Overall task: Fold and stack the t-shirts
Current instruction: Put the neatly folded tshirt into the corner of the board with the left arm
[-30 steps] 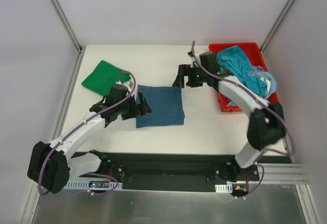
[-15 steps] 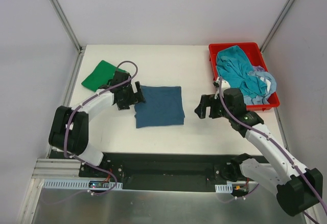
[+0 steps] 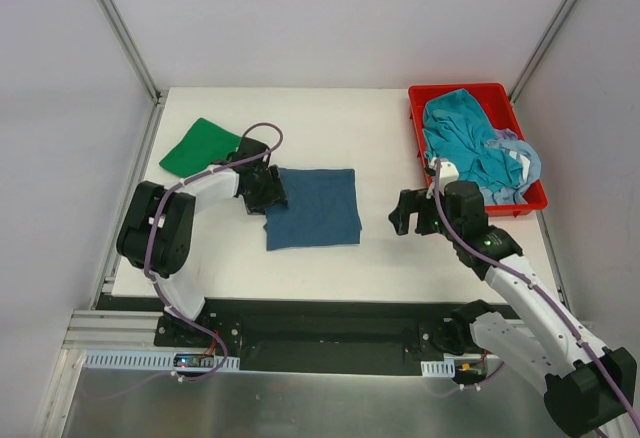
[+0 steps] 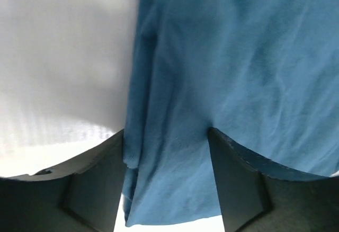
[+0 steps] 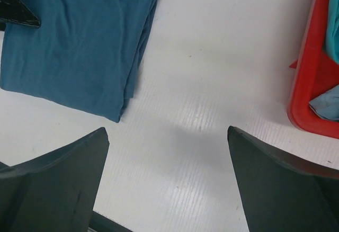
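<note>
A folded dark blue t-shirt (image 3: 315, 208) lies flat in the middle of the table. My left gripper (image 3: 265, 193) is down on its left edge. In the left wrist view the blue cloth (image 4: 233, 57) fills the gap between the fingers of the left gripper (image 4: 166, 136), which stand partly closed with a gap left. A folded green t-shirt (image 3: 200, 150) lies at the back left. My right gripper (image 3: 405, 213) hovers open over bare table to the right of the blue t-shirt (image 5: 74, 41), with nothing between the fingers of that gripper (image 5: 167, 131).
A red bin (image 3: 470, 90) at the back right holds a crumpled teal t-shirt (image 3: 465, 123) and a pale blue one (image 3: 515, 163). Its red wall (image 5: 312, 83) shows at the right of the right wrist view.
My left gripper has come down onto the blue t-shirt's left edge and its jaws have narrowed. The right arm has pulled back from the far side to the shirt's right.
</note>
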Robot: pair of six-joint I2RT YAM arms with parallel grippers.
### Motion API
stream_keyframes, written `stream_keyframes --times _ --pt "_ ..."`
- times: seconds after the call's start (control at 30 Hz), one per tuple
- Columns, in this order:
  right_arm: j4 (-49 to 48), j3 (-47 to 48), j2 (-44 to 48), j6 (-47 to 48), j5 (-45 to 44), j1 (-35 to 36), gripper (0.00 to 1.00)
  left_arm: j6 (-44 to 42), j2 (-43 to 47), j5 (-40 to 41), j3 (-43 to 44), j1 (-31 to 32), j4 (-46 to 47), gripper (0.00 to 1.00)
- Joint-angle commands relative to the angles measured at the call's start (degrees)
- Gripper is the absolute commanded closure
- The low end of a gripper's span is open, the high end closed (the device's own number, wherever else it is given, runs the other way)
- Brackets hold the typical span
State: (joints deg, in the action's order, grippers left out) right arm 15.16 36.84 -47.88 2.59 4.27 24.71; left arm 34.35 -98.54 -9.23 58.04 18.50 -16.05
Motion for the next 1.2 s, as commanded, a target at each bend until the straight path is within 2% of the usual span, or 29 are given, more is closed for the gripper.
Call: stream_keyframes --times 0.0,0.03,0.27,0.5,0.67,0.77,0.97,1.17 --pt "-3.47 -0.8 1.56 1.37 -1.99 -0.36 0.04 2.04 -5.34 -0.26 -1.09 4.08 -2.14 0.45" --pt "-3.56 -0.89 1.65 1.45 -2.25 -0.28 0.04 1.86 -6.13 0.61 -0.74 4.87 -2.23 0.49" --pt "-4.61 -2.3 3.05 0.93 -8.22 -0.45 0.04 1.16 -11.23 11.06 6.46 8.04 -11.62 1.0" --pt "-6.02 -4.58 8.4 0.49 -14.11 -0.8 0.04 -9.89 -5.18 28.01 11.3 10.24 -14.88 1.0" --pt "-7.68 -7.13 13.24 0.66 -17.01 -0.89 0.04 -27.2 0.36 35.68 13.68 10.15 -13.75 1.0" --pt "-7.34 -7.49 15.53 0.4 -19.82 -0.8 0.04 -39.06 2.03 33.16 13.68 8.4 -10.15 1.0" --pt "-8.13 -8.36 18.08 0.92 -20.97 -0.89 0.04 -51.29 2.83 32.96 17.45 3.04 -9.26 1.0" --pt "-8.92 -8.54 16.77 1.1 -22.03 -1.07 0.04 -59.47 4.67 27.53 21.84 -3.03 -7.33 1.0"
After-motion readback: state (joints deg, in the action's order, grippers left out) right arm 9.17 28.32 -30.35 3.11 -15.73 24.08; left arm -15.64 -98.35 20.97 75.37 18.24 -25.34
